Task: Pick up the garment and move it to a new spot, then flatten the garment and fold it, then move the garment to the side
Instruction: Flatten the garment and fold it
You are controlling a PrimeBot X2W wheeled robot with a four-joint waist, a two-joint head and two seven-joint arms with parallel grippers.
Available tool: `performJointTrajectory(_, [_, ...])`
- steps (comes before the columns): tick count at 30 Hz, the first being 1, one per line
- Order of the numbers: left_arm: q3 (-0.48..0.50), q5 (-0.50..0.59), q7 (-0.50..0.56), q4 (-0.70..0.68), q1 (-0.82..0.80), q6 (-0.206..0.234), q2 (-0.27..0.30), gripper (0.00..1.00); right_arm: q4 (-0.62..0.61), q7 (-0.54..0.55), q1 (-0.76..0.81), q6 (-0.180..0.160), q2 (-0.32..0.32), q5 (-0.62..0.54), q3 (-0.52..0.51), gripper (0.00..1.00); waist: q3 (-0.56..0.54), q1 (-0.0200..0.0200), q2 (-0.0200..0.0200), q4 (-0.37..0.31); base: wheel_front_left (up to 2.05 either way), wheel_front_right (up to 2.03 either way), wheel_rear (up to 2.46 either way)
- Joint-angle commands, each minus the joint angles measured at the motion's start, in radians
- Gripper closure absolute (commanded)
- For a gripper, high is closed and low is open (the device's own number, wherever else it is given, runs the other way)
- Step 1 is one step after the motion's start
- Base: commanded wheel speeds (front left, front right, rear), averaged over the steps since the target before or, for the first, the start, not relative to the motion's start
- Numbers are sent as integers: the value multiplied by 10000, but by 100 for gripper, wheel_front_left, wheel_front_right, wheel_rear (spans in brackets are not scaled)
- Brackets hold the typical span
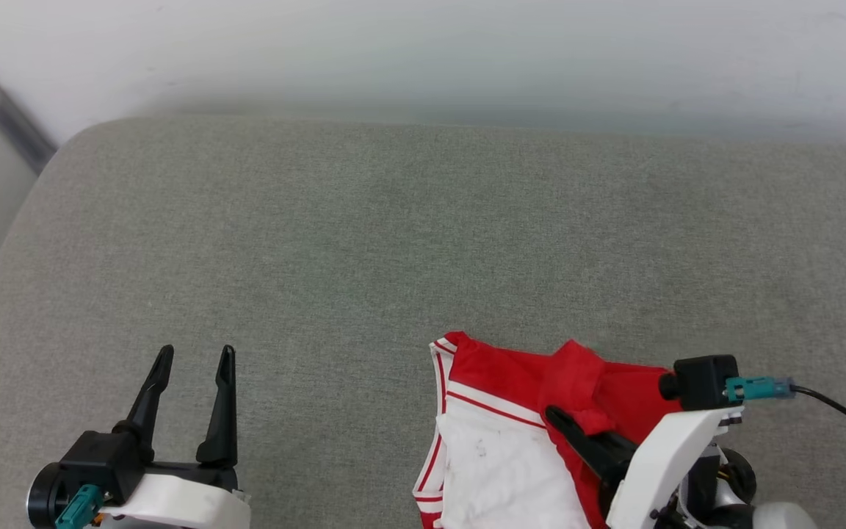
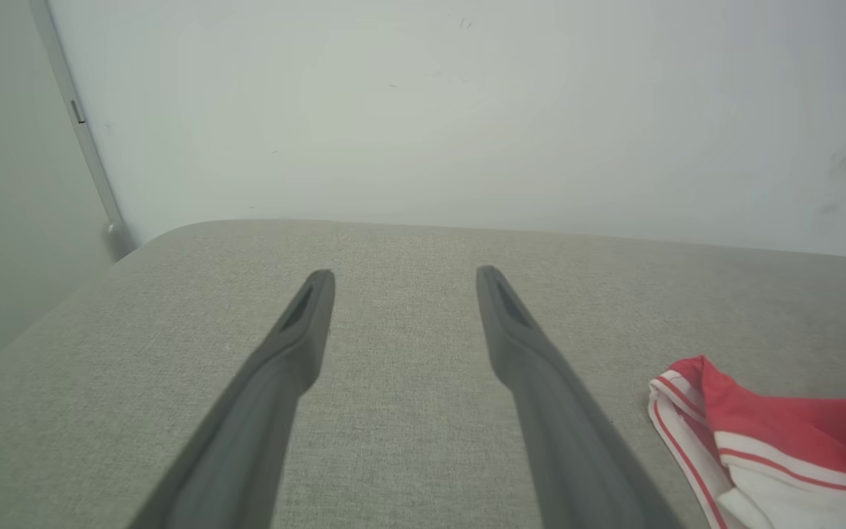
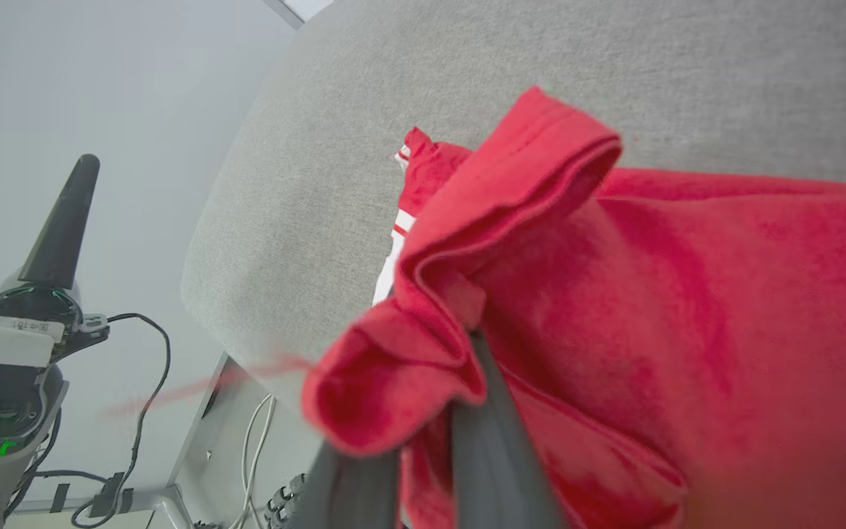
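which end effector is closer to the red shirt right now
Right. The right end effector is shut on the garment; the left end effector hovers open, apart from it.

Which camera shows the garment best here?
Head view: the garment shows most, red and white cloth, striped trim. Right wrist view shows a red fold pinched by the right gripper; left wrist view, a striped corner.

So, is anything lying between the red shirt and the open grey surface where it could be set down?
Nothing visible does. The right gripper is shut on a fold of the garment, and the grey surface beyond and left of it shows no object. The left gripper is open, well apart at the left.
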Motion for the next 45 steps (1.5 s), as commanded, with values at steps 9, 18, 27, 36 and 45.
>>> performJointTrajectory(9, [-108, 11, -22, 47, -148, -11, 33, 0, 2196, -1711, -929, 1, 20, 222, 1073, 35, 162, 0, 0, 327, 0, 0, 0])
performJointTrajectory(18, [-50, -23, -22, 80, -116, -11, -12, 0, 2458, -1961, -1333, 0, 17, 628, 2169, 0, 138, 0, 0, 221, 0, 0, 0])
performJointTrajectory(27, [-60, 8, -22, 76, -122, -11, -34, 0, 1963, -2033, -1921, 0, 17, -525, 1649, 0, 4, 0, 0, -148, 0, 0, 0])
performJointTrajectory(36, [-118, -13, -22, -56, -240, -11, -66, 0, 1438, -3609, -2792, 0, -1293, -3803, 532, 0, -52, 0, 0, -466, 0, 0, 0])
performJointTrajectory(45, [-144, -80, -22, -326, -243, -11, -145, 0, 1136, -5865, -1904, -2, -1778, -4783, -1273, 0, -17, 0, 0, -604, 0, 0, 0])
